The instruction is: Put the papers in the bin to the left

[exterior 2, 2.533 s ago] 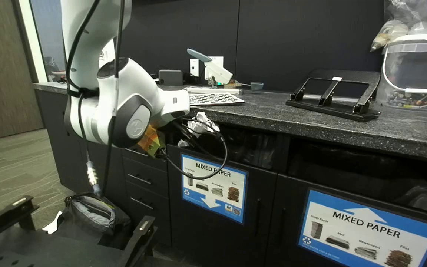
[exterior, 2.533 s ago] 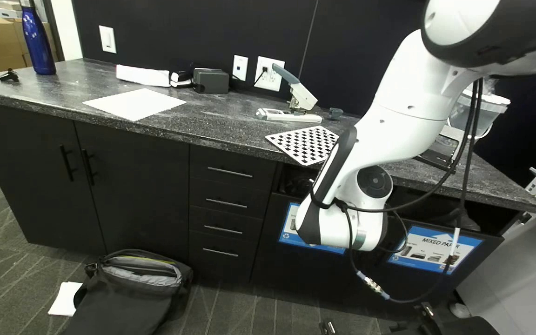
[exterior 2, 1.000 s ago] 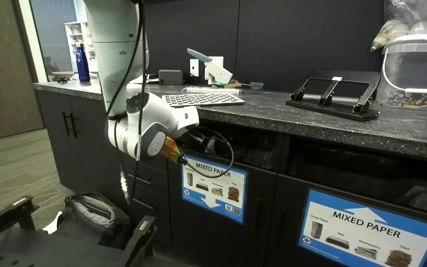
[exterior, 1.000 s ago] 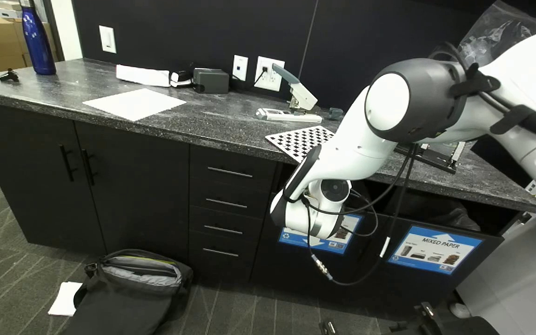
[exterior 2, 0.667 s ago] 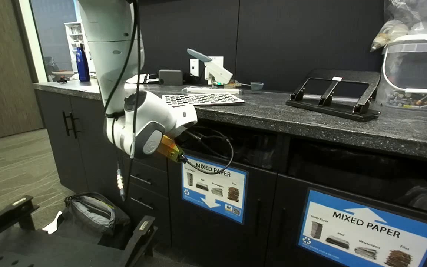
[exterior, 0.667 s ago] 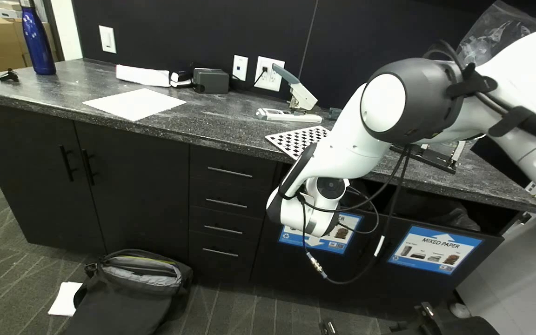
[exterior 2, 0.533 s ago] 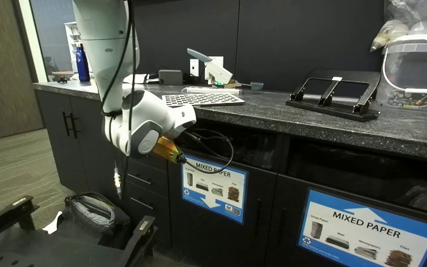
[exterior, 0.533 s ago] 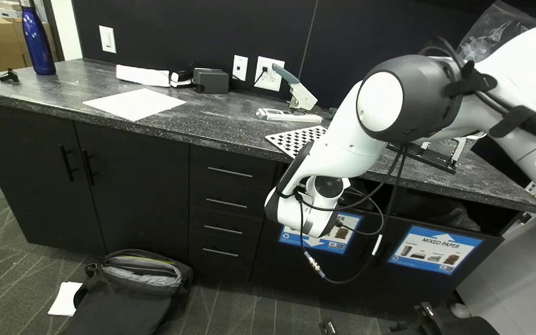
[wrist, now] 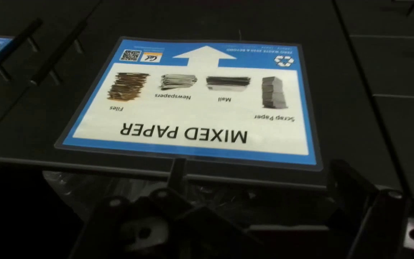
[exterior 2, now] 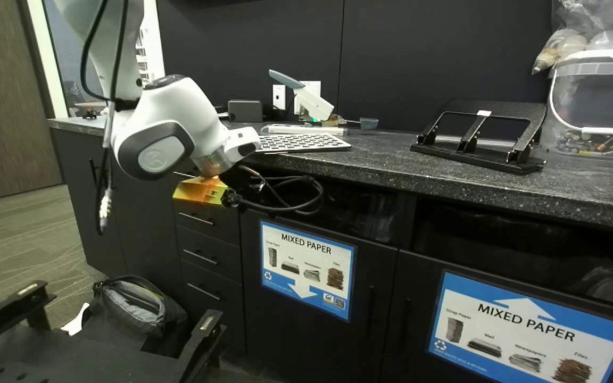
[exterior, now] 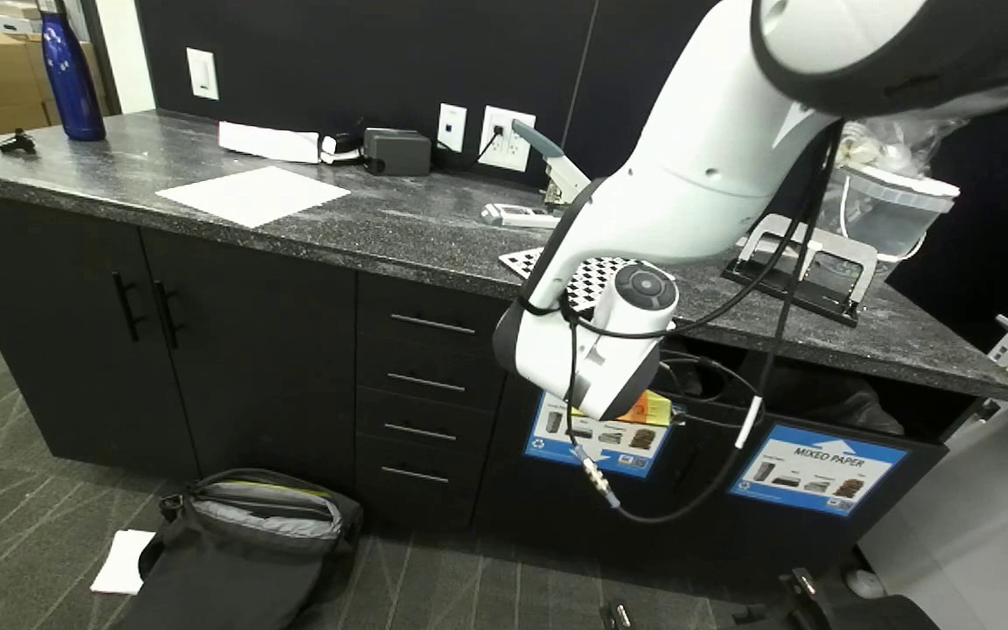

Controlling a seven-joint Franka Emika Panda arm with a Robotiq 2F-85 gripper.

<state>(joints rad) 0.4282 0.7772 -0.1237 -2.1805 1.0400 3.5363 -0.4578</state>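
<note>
The bin (exterior 2: 306, 335) at the left of two alike is dark, with a blue-and-white MIXED PAPER label on its front; it also shows in an exterior view (exterior: 570, 503). Its label (wrist: 192, 115) appears upside down in the wrist view. My gripper (wrist: 259, 174) is over the bin's dark opening, under the counter edge. Its two fingers stand wide apart with nothing seen between them. Clear plastic liner (wrist: 221, 192) glints in the opening behind. The papers do not show; the inside of the bin is too dark to make out.
The counter (exterior 2: 391, 165) overhangs the opening. On it are a checkered board (exterior 2: 306, 141), a stapler (exterior 2: 314, 103), a black stand (exterior 2: 479, 146) and a clear bucket (exterior 2: 594, 111). A second bin (exterior 2: 418, 351) stands to the right. A loose cable (exterior 2: 290, 210) loops beside the gripper.
Crumpled white paper seen at my gripper 2.5 s ago no longer shows there. The arm dipped lower by the left bin's opening, then rose and tilted back over the last half second.
</note>
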